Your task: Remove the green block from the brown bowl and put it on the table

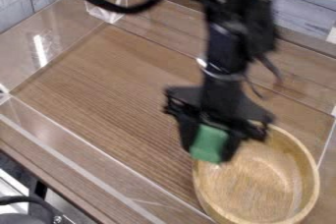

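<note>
My gripper [210, 150] points straight down and is shut on the green block [207, 142], a light-green bar held upright between the dark fingers [187, 133]. The block hangs in the air over the left rim of the brown bowl [269, 187]. The bowl is wide, tan and wooden, sits at the lower right and has nothing in it. The wood-grain table [105, 85] spreads out to the left of the block. My arm comes down from the top of the view, blurred by motion.
Low clear acrylic walls [46, 41] border the table at the left and back, with a clear corner bracket [102, 10] at the far end. The near table edge [79, 184] runs along the lower left.
</note>
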